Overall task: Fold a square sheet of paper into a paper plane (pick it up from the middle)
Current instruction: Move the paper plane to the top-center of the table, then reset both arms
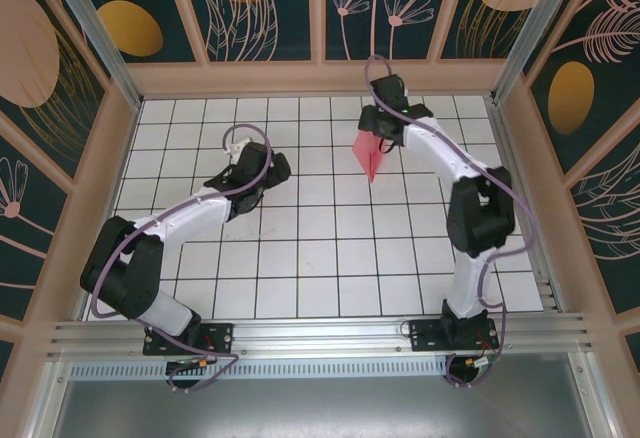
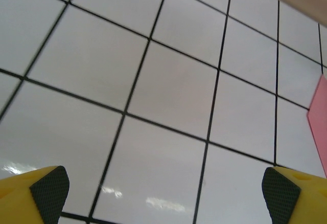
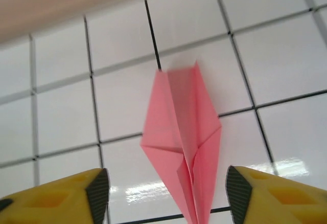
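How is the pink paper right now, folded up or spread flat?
Folded. The paper plane shows creases, layered flaps and a centre fold, and it narrows toward a pointed tip.

No text, label, brand, number or sign can be read in any of the views.
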Available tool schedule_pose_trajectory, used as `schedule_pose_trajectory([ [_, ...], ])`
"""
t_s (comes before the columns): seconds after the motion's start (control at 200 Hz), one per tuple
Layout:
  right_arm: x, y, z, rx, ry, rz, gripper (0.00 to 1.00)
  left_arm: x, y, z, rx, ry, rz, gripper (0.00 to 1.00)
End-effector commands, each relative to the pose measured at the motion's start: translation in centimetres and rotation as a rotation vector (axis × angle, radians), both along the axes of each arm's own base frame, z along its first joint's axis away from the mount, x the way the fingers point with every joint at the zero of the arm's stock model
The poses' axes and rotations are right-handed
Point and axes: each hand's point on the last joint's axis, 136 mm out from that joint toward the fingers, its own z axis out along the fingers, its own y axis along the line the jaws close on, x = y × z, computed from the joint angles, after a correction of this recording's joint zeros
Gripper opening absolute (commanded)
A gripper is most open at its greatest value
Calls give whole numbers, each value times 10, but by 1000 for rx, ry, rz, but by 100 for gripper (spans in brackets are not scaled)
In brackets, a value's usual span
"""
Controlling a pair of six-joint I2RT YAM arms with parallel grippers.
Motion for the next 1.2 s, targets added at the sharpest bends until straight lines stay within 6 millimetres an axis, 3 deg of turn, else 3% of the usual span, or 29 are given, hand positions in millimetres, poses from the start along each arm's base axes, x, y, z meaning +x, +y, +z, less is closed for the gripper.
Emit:
schedule_pose_trajectory([
  [0.0, -15, -40, 50, -39, -143, -79, 76, 7, 38, 24, 108, -41, 46, 99],
  [0.09, -34, -77, 69, -80, -238, -162, 98, 12, 69, 46, 135, -120, 96, 99],
  [0.23, -70, -148, 73, -131, -329, -362, 99, -3, 127, 70, 236, -237, 251, 99],
  [0.36, -109, -207, 40, -212, -352, -553, 99, -30, 177, 75, 372, -301, 435, 99],
  [0.48, -132, -234, 1, -211, -364, -610, 99, -52, 205, 70, 439, -350, 526, 99],
  [0.616, -146, -241, -30, -227, -411, -589, 99, -67, 219, 55, 533, -362, 519, 98],
  [0.741, -145, -231, -48, -239, -429, -485, 99, -61, 214, 41, 559, -374, 384, 99],
  [0.906, -140, -220, -53, -257, -500, -385, 99, -49, 191, 38, 520, -510, 213, 99],
  [1.046, -132, -201, -55, -223, -553, -265, 99, -43, 185, 24, 493, -533, 155, 99],
  [1.191, -129, -189, -54, -214, -589, -180, 98, -34, 179, 28, 457, -567, 89, 99],
])
